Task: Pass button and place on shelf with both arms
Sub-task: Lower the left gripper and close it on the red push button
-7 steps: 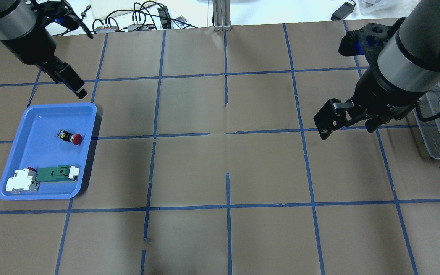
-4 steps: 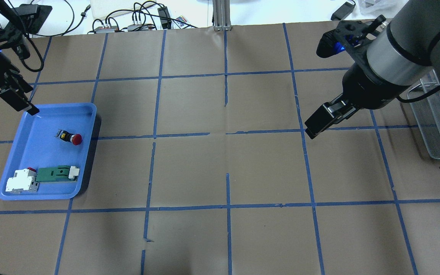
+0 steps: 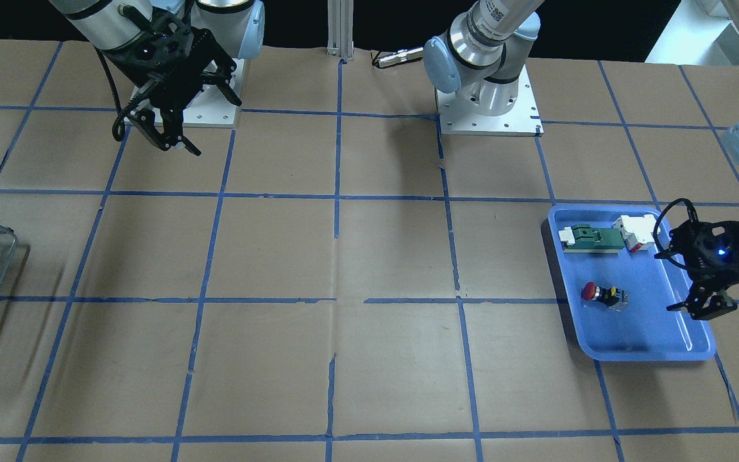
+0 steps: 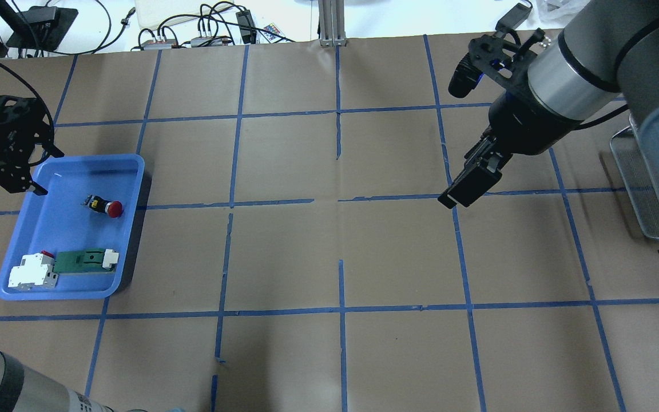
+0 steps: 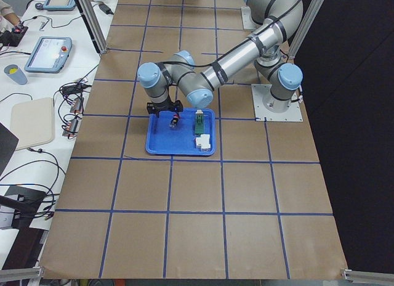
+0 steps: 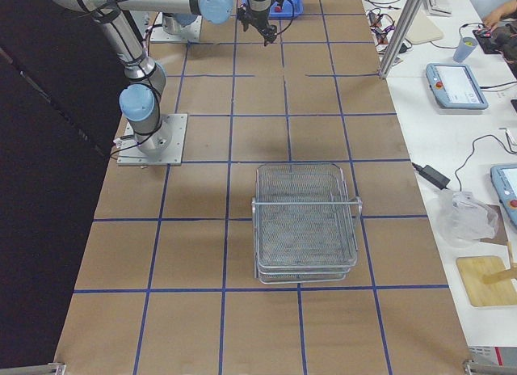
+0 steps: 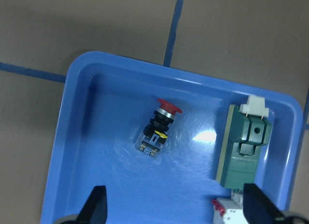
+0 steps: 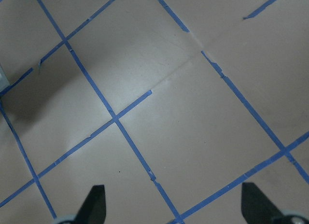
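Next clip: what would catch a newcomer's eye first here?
The blue tray on the robot's left stands out, holding a red-capped button on its side, with the open left gripper hanging above the tray's outer edge. Toward the right, the right gripper hangs open over the taped paper, short of the wire shelf.

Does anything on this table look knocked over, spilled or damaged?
Nothing stands out. The button lies on its side in the blue tray, apart from the green part and white block; the shelf stands level.
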Robot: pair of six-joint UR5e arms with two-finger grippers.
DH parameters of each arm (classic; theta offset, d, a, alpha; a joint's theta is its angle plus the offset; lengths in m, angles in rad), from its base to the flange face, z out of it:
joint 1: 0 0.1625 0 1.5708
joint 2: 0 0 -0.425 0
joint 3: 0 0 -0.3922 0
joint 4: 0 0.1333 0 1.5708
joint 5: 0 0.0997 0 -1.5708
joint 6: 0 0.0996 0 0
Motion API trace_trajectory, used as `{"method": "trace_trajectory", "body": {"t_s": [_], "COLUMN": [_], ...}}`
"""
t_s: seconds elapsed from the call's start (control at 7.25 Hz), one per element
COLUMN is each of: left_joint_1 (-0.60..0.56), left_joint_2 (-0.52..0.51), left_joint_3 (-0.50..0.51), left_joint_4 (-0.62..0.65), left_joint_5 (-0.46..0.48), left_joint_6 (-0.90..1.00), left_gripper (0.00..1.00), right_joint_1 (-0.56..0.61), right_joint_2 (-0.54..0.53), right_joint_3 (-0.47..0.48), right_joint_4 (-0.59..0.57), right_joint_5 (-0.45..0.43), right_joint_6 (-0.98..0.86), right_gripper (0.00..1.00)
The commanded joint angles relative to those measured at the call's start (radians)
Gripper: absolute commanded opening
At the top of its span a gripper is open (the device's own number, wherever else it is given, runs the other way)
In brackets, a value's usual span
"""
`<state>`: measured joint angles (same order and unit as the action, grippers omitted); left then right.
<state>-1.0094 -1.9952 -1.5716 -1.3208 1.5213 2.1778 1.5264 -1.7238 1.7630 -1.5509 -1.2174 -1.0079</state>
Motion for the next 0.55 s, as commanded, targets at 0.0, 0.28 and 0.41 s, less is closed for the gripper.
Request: {"method": "trace_trajectory", "body": {"t_s": [0.0,0.28,0.41], "left_joint_1": [0.005,0.005,0.009], "left_joint_2": [-0.057,-0.121,-0.125], "left_joint_3": [-0.076,-0.084,-0.082], "left_joint_4": [0.133,0.161,0.158], "left_joint_5": [-0.082,-0.082,-0.078], "left_joint_6": [0.117,0.172,0.200], "left_gripper": [1.00,1.00,0.99], "right_joint_1": [-0.055,-0.081,-0.081], "right_joint_2": [0.000,-0.005,-0.005], "right_joint_3": [0.035,0.044,0.044], "right_joint_4": [0.003,0.008,0.008], "right_joint_5": [0.007,0.021,0.021], "right_joint_6": [-0.095,-0.097,-0.098], "right_gripper": [1.00,1.00,1.00]}}
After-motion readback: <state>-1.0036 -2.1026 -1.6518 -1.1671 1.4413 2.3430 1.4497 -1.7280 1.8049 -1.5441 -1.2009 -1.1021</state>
